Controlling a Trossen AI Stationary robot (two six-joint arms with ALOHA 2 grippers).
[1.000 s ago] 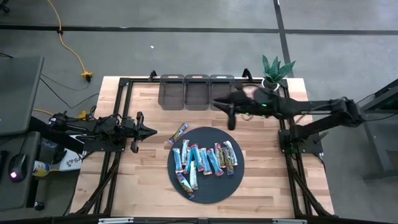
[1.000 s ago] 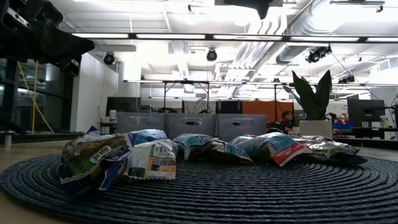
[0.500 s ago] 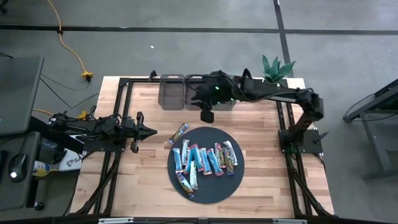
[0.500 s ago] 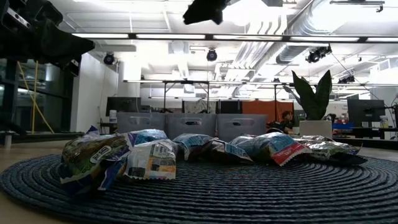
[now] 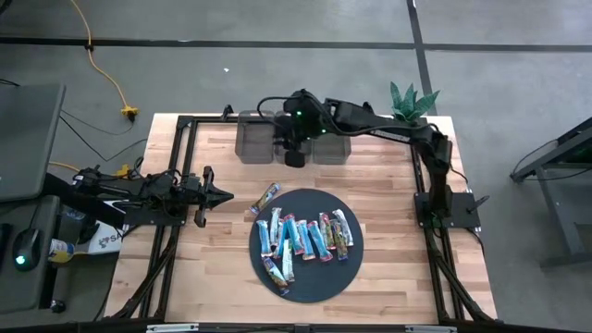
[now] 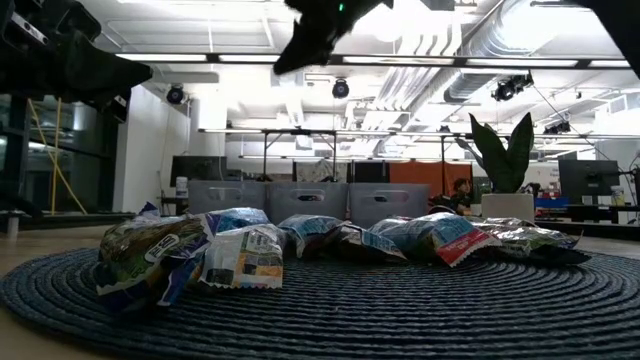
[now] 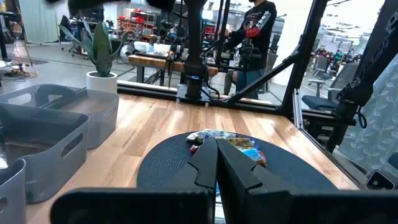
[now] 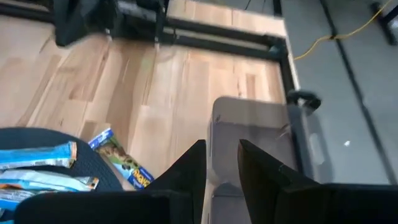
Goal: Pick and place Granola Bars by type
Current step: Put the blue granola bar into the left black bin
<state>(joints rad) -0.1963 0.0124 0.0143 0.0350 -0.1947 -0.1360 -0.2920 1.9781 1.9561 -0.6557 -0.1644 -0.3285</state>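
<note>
The right gripper [image 5: 294, 157] hangs over the bins [image 5: 275, 137], fingers a slit apart and, as far as the wrist view shows, gripping nothing. The bars [image 5: 303, 239] lie back toward its base on the mat [image 5: 347, 208], long axes mostly running toward the bins. One stray bar [image 5: 266, 198] lies nearer the left gripper [image 5: 222, 195], whose fingers are closed on nothing.

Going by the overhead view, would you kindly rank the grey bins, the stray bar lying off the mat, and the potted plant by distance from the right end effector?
1. Grey bins: directly beneath the right end effector, at the table's far edge.
2. Stray bar: on the wood beside the round mat, toward the left arm.
3. Potted plant: far right corner.
</note>
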